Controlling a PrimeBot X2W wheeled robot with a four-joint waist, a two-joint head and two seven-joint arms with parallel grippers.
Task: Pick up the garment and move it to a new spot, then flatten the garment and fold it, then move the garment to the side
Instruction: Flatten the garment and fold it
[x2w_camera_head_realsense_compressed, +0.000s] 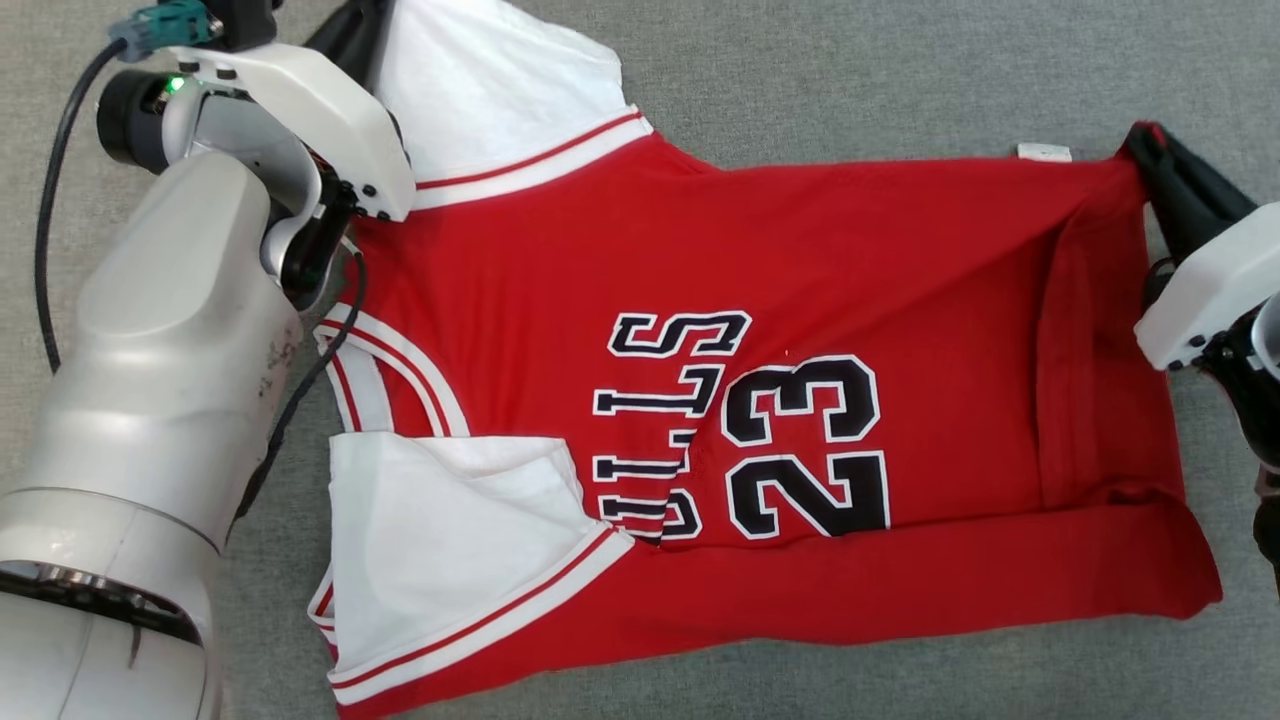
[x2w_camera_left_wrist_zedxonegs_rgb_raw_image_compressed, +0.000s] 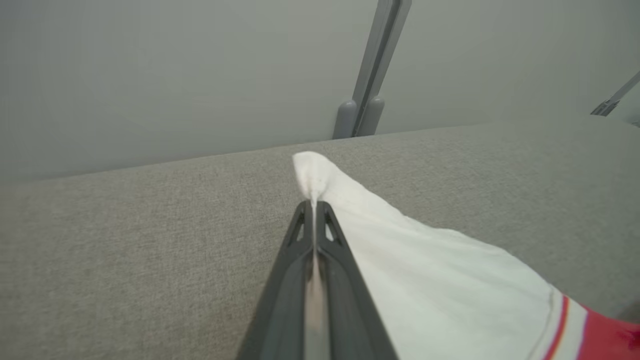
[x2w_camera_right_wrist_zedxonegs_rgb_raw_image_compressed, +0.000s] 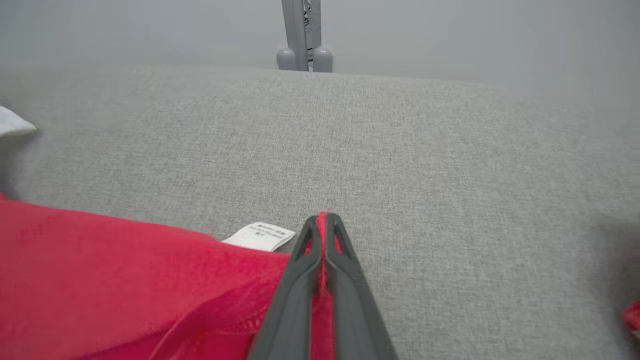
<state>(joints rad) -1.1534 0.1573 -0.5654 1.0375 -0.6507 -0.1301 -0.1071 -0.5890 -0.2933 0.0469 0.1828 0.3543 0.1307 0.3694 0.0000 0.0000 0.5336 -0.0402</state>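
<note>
A grey woven cloth surface runs back to a plain pale wall with a grey upright post. The red number 23 jersey lies partly folded across it. The left gripper pinches its white sleeve tip, and the right gripper clamps its red hem corner beside the care label.

grey cloth surface, grey post behind
</note>
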